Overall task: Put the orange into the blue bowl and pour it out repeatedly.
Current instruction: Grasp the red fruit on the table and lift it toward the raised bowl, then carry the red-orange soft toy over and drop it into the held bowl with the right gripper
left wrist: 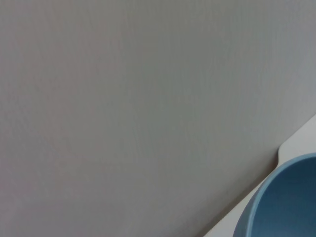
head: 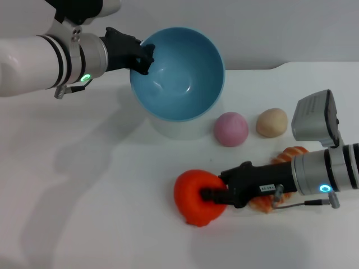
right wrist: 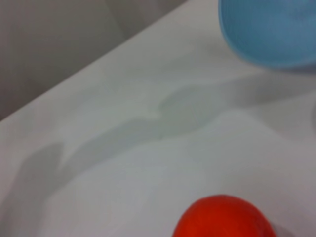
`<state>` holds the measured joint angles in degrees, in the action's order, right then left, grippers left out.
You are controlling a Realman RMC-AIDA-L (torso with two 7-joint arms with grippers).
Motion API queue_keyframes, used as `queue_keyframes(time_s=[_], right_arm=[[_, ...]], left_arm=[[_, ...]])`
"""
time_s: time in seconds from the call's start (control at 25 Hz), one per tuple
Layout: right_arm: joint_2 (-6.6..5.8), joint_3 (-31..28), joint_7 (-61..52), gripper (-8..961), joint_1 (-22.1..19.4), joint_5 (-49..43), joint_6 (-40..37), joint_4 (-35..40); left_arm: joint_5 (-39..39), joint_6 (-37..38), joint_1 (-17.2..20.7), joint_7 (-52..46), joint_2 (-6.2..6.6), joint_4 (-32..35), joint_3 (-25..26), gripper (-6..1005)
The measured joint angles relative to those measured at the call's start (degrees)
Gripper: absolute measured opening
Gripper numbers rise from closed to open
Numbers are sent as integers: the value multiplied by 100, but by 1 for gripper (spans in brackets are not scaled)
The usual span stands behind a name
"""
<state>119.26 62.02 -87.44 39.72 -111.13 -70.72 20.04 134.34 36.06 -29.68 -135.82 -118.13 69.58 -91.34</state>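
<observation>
Head view | R fingers [head: 212, 195] grip orange [head: 193, 197] | L fingers [head: 145, 58] hold blue bowl [head: 185, 84] rim

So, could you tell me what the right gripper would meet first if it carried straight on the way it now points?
The right gripper points toward the robot's left and is already closed on the orange. Past the orange, only bare table shows along that line, so the way looks free, though height is hard to judge.

A plain grey wall [left wrist: 123, 98] fills most of the left wrist view. Part of the blue bowl [left wrist: 286, 202] shows in one corner, its rim curving, beside a strip of white table [left wrist: 301, 138]. No jaws show.
</observation>
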Motion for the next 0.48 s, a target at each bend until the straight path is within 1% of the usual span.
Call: queue_keyframes(time_s=[0.16,0.28,0.44,0.48], right_arm=[[-20,29,498,281,-116,435,-278,43],[-29,-4,804,259,-198,563,-554,88],[-36,-21,863,225,-420,772,-940,427],[-41,-21,864,215,-523,923,-1150,609]], left_arm=[[0,23,-29,-1,8,2,-39,-1],[13,26,-30,-1,9,2,-40,0],[51,98,-10,-32,10,14,-31,0],[52,217,-17,-49,10,20,-10,0]])
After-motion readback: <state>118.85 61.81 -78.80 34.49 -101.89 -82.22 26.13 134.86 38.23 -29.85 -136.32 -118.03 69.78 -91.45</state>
